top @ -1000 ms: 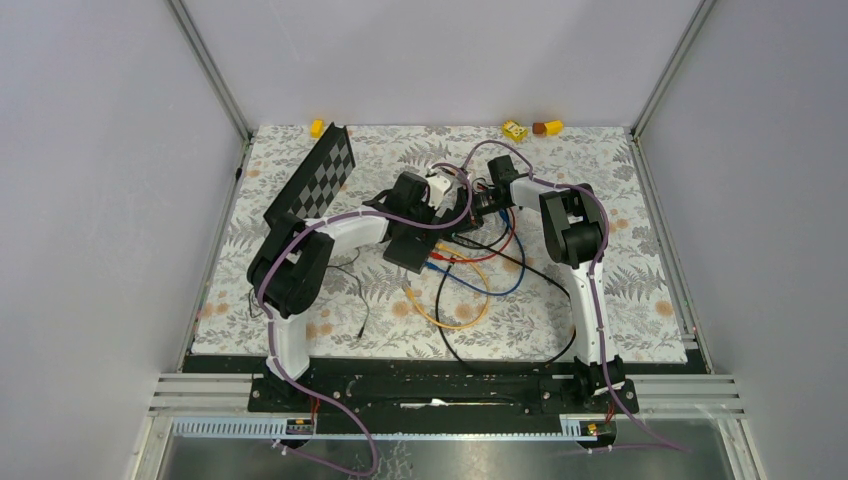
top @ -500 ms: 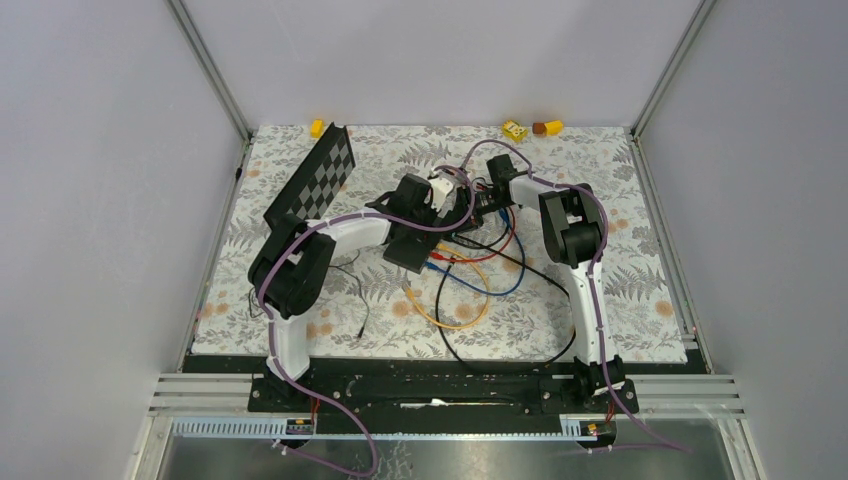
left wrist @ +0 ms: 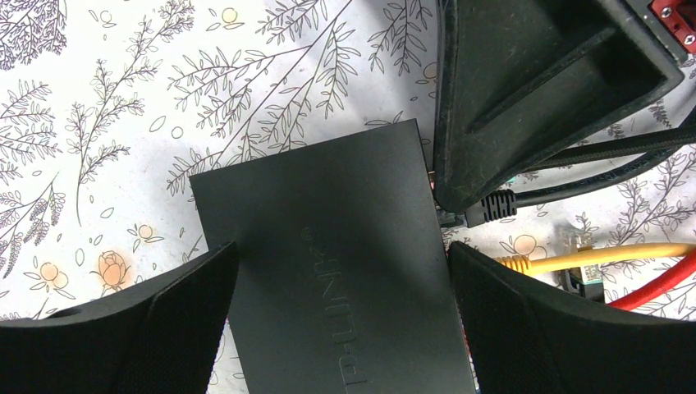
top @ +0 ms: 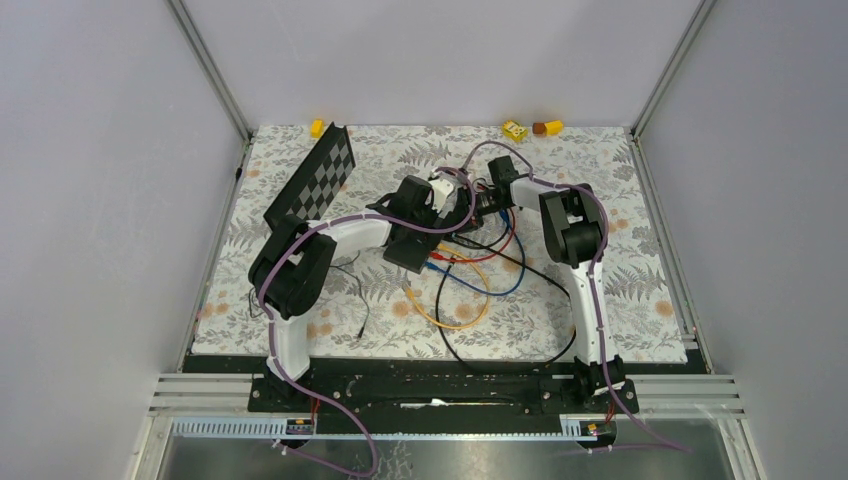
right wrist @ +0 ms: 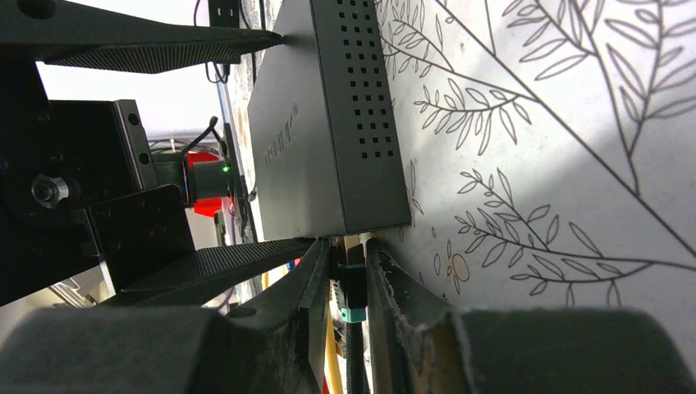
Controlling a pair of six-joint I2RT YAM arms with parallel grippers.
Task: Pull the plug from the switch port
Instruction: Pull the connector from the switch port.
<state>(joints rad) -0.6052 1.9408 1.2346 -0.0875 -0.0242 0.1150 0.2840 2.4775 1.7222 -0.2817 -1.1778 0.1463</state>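
The table (top: 640, 290), under a leaf-print cloth, bore the switch (left wrist: 336, 246) amid loose cables (top: 442, 322), a chequered board (top: 318, 180) at far left, and yellow blocks (top: 515, 129) along the back edge.

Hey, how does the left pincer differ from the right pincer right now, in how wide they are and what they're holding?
The left pincer is spread wide against opposite sides of the switch; the right pincer is pinched narrow on a plug. The left pincer reaches over the switch's top face; the right pincer sits at its cabled edge. Both have dark fingers.
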